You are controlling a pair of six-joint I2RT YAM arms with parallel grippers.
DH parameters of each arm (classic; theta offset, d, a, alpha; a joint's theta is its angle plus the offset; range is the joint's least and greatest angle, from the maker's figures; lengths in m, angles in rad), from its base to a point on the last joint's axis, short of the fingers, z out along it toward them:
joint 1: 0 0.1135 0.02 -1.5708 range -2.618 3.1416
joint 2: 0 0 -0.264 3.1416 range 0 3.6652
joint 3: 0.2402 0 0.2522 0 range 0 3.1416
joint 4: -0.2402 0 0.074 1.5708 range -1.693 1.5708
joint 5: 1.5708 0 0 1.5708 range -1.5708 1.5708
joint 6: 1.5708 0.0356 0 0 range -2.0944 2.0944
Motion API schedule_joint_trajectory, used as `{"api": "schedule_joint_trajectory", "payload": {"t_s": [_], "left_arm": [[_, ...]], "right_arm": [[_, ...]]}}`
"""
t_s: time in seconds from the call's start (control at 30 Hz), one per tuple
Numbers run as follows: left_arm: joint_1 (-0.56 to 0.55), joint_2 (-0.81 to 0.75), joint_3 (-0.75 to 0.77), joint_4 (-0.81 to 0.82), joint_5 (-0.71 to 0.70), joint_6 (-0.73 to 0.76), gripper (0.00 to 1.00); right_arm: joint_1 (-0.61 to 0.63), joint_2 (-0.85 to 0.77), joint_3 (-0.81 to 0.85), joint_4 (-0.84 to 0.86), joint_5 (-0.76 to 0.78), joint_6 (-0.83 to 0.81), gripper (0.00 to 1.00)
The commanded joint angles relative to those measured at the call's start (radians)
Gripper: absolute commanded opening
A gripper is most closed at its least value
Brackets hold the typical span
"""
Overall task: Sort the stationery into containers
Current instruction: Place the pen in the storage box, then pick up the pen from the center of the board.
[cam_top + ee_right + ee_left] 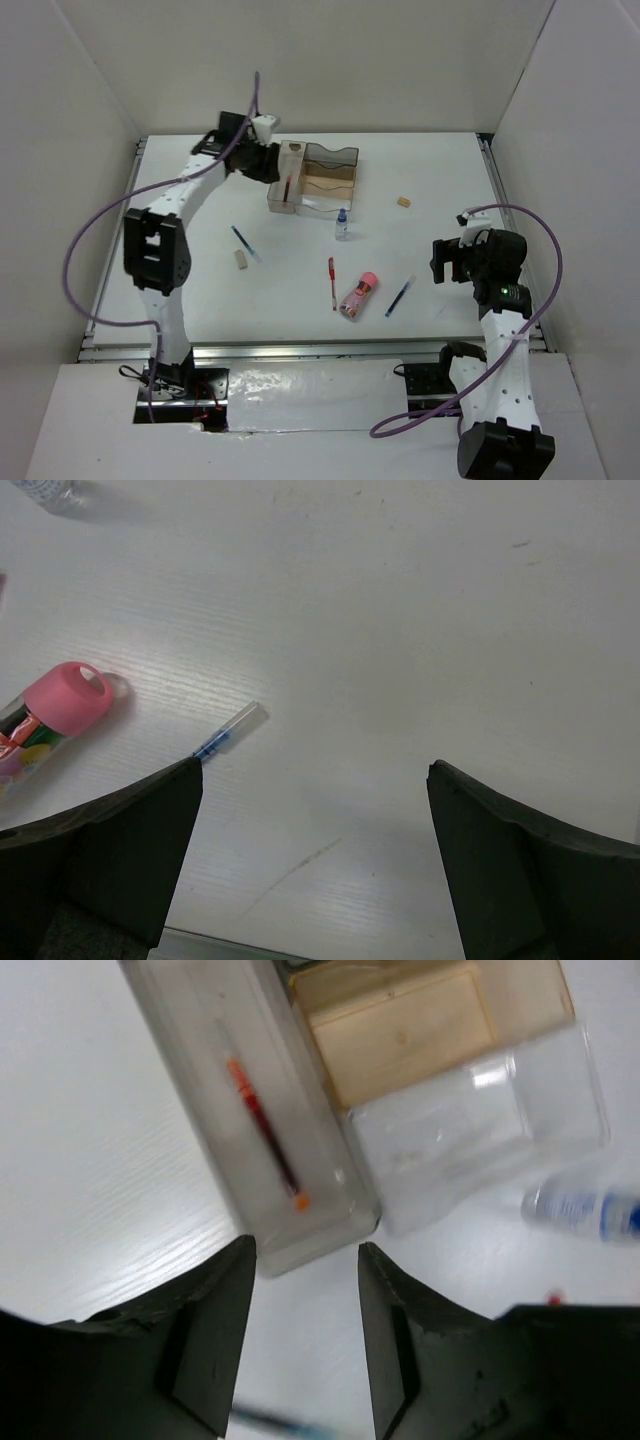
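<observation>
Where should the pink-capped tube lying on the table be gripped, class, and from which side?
Probably across its mid-body, straight down with the right tool: the pink tube lies flat on its side, so only its top and rounded flanks are reachable.

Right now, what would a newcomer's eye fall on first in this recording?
The left claw, open and empty, hangs beside the smoky organizer tray, whose long narrow compartment already holds a red pen. Nearer the arms, the pink tube stands out on the white table, lying between a second red pen and a blue pen.
</observation>
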Motion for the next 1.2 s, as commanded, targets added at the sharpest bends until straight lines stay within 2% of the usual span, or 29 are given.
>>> {"api": "schedule_joint_trajectory", "payload": {"t_s": [0.0, 0.03, 0.07, 0.13, 0.23, 0.3, 0.33, 0.43, 0.5, 0.63, 0.87, 1.0, 1.17], "left_arm": [[0.187, -0.2, -0.08, -0.101, 0.361, 0.372, 0.59], [0.236, -0.195, -0.06, -0.182, 0.42, 0.558, 0.59], [0.253, -0.165, -0.007, -0.368, 0.432, 0.659, 0.61], [0.294, -0.132, 0.033, -0.524, 0.404, 0.917, 0.63], [0.338, -0.118, -0.011, -0.583, 0.363, 1.104, 0.66], [0.365, -0.141, -0.089, -0.617, 0.416, 1.26, 0.65], [0.385, -0.158, -0.143, -0.628, 0.441, 1.411, 0.65], [0.379, -0.157, -0.195, -0.626, 0.462, 1.578, 0.65], [0.346, -0.129, -0.186, -0.667, 0.432, 1.664, 0.64], [0.277, -0.04, -0.143, -0.707, 0.347, 1.75, 0.49], [0.192, -0.034, -0.252, -0.589, 0.312, 1.847, 0.5], [0.163, -0.014, -0.257, -0.612, 0.281, 1.89, 0.44], [0.161, -0.02, -0.292, -0.591, 0.258, 1.927, 0.44]], "right_arm": [[-0.008, -0.02, -0.003, -0.006, -0.026, -0.011, 0.99], [-0.01, -0.02, -0.001, -0.004, -0.029, -0.012, 0.99], [-0.01, -0.017, -0.001, -0.003, -0.026, -0.012, 0.99], [-0.011, -0.009, -0.001, -0.003, -0.028, -0.012, 0.99], [-0.011, 0.0, 0.0, -0.003, -0.028, -0.015, 0.99], [-0.011, 0.0, -0.001, -0.003, -0.025, -0.012, 0.99], [-0.011, -0.001, 0.0, -0.003, -0.022, -0.012, 0.99], [-0.011, -0.006, -0.004, -0.001, -0.02, -0.014, 0.99], [-0.011, 0.0, -0.004, -0.003, -0.023, -0.015, 0.99], [-0.013, 0.015, -0.001, -0.003, -0.016, -0.017, 0.99], [-0.014, 0.02, -0.003, -0.003, -0.003, -0.015, 0.99], [-0.013, 0.025, -0.003, -0.003, 0.0, -0.014, 0.99], [-0.013, 0.032, 0.0, -0.003, 0.001, -0.014, 0.99]]}}
